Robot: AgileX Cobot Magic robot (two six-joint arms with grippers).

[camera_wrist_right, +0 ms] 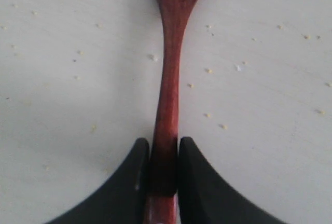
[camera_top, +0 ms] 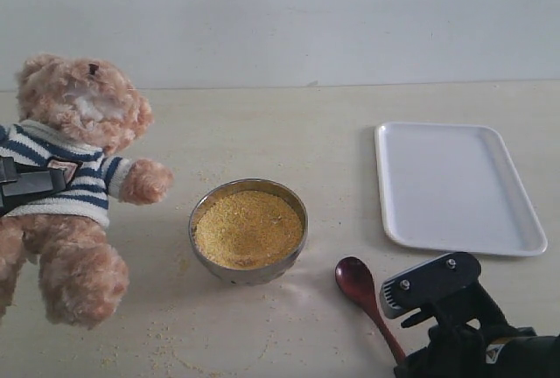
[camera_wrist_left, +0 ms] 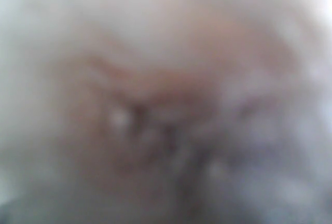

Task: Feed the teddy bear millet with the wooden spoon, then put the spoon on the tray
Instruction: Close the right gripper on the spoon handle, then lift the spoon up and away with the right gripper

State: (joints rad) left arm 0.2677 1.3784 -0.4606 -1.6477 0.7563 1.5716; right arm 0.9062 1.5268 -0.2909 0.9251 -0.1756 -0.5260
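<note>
The teddy bear (camera_top: 74, 146) leans at the far left, its striped shirt crossed by my left gripper (camera_top: 31, 184), which presses into its torso. The left wrist view is filled with blurred fur of the teddy bear (camera_wrist_left: 155, 105); the jaws are not visible there. The millet (camera_top: 248, 227) is mounded in a round metal bowl (camera_top: 254, 275) at the middle. The wooden spoon (camera_top: 356, 282) lies on the table right of the bowl, its oval bowl empty. My right gripper (camera_wrist_right: 164, 146) is shut on the thin handle of the wooden spoon (camera_wrist_right: 169, 79). The white tray (camera_top: 455, 185) lies empty at the right.
Millet specks (camera_top: 166, 339) are scattered on the beige table in front of the bowl and around the spoon handle (camera_wrist_right: 207, 71). The right arm's black body (camera_top: 437, 295) sits at the front right, just before the tray's near edge.
</note>
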